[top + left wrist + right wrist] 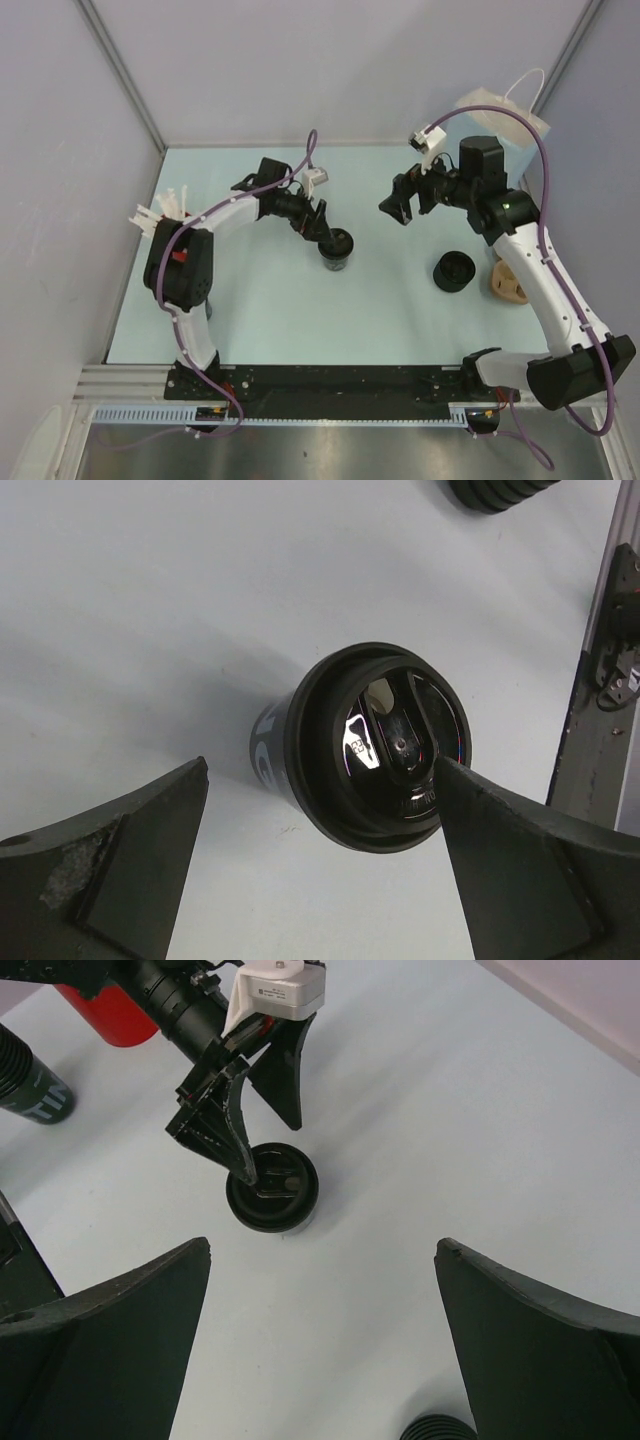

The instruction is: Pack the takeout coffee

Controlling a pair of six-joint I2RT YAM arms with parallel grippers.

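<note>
Left jaws spread around the takeout coffee (375, 750), right jaws spread in the air.
I see it upright on the pale worktop (260, 310), between the left jaws: one fingertip (500, 840) at its lid rim, touching or not I cannot tell, the other standing clear. From my right jaws it sits ahead and well apart; a black ribbed ring (454, 272) lies on their near side.

Overhead from behind, left wrist close above takeout coffee (375, 745) — right wrist farther off (sharing it)
</note>
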